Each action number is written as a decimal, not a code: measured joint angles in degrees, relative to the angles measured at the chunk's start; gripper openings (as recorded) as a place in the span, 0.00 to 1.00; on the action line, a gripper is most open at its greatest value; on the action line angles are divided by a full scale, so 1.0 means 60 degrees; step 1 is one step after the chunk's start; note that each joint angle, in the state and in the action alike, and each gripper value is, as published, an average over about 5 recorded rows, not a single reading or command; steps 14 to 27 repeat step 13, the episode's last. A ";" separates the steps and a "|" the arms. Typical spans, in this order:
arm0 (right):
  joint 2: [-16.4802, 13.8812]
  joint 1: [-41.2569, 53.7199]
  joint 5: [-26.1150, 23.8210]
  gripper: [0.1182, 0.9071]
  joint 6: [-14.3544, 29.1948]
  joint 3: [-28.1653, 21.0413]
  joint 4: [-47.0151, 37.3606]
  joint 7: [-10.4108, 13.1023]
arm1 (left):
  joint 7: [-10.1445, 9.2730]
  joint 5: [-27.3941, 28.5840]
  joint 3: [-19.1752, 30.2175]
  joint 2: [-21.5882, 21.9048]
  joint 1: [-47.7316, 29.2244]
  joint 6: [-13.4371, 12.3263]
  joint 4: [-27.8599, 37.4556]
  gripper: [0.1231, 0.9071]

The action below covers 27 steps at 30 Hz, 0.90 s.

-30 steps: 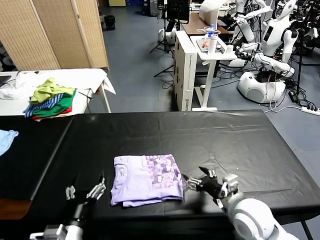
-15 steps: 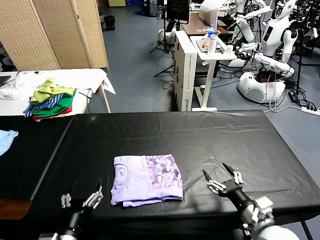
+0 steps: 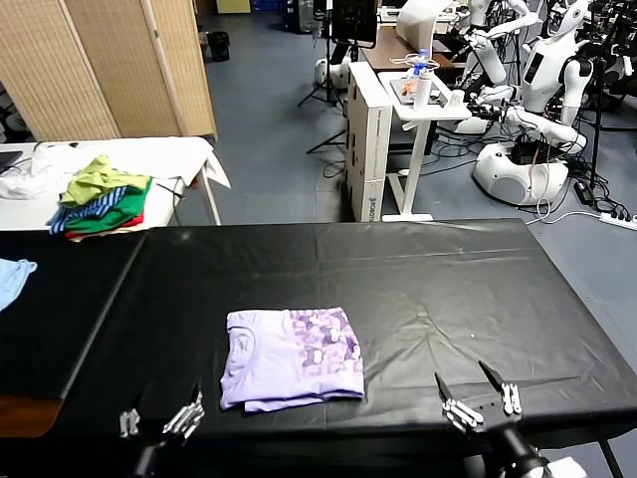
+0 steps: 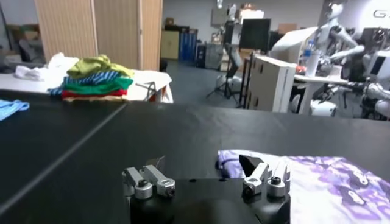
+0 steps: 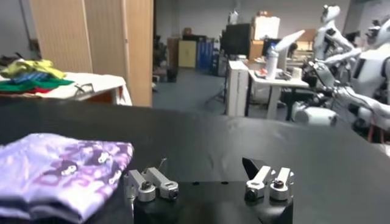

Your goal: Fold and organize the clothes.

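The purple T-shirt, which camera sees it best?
The head view does. It looks down on the whole folded T-shirt lying flat on the black table, with its printed patch on top. The left wrist view catches only part of it, behind the left claw. The right wrist view sees it from the side, cut off at the edge.

Both arms are cut off by the head view's lower edge. The blue garment (image 3: pixel 12 277) runs past its left edge. The T-shirt (image 4: pixel 332 182) runs off the left wrist view.

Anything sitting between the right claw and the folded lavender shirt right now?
No. In the head view, only bare black table cover lies between the right claw and the lavender T-shirt; the claw is open and clear of the fabric.
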 joint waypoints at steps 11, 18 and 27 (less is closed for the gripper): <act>0.0215 -0.0695 -0.0039 1.00 -0.0028 0.0040 0.0064 0.0620 | -0.0004 0.0086 0.0025 0.0127 0.0100 0.0070 0.0027 1.00; 0.0221 -0.0715 -0.0011 1.00 -0.0028 0.0034 0.0072 0.0638 | -0.0003 0.0089 0.0027 0.0133 0.0105 0.0076 0.0028 1.00; 0.0221 -0.0715 -0.0011 1.00 -0.0028 0.0034 0.0072 0.0638 | -0.0003 0.0089 0.0027 0.0133 0.0105 0.0076 0.0028 1.00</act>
